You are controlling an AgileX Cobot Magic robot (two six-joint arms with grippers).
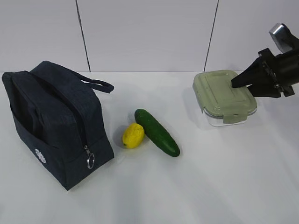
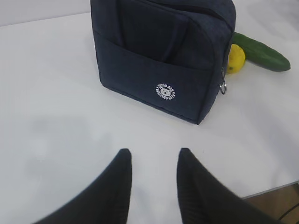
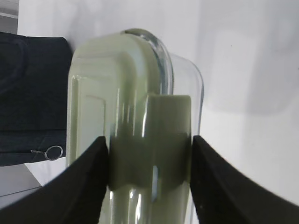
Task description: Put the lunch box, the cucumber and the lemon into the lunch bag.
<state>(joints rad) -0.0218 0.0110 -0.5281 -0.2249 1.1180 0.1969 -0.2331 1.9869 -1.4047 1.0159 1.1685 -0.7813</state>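
White tabletop: my right tool (image 3: 149, 161) clamps the lunch box (image 1: 224, 95) at its end clip tab, far right of the lunch bag (image 1: 56, 121), whose zipper looks open, but the smooth box could slip or jam.

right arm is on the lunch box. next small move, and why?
Probably lift the lunch box a little and start carrying it left toward the lunch bag. The right end effector already clamps the box, a finger on each side at the clip tab. The cucumber and lemon lie between box and bag, so it needs height to pass over them.
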